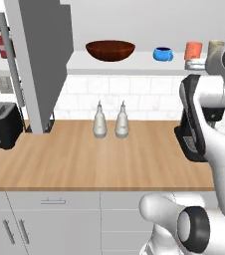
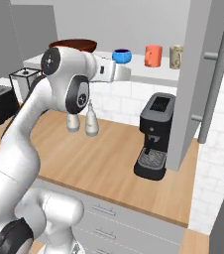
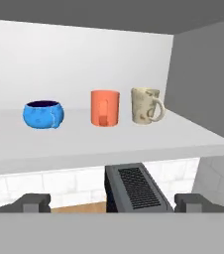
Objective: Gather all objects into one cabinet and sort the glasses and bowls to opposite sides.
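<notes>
The fingers [image 3: 32,201] stand wide apart with nothing between them, their two dark tips low at either side of the hand view, so the gripper [image 3: 113,202] is empty. It hovers in front of the shelf board of the cabinet [image 3: 109,144], at about shelf height and clear of the tableware. Straight ahead of it on the shelf stand three cups in a row: the blue cup [image 3: 43,114] to the left, the orange mug [image 3: 105,108] in the middle and the beige mug [image 3: 144,105] to the right, just beside the orange one and near the grey side panel. All three stand upright. Farther left on the same shelf, well apart from the cups, sits the brown bowl [image 1: 110,50]. Below the gripper stands a black coffee machine [image 2: 154,136] on the wooden counter [image 1: 84,159]. Two white-grey shakers [image 1: 110,121] stand side by side at the far middle of the counter, and a black toaster [image 1: 1,124] sits at its left end.
</notes>
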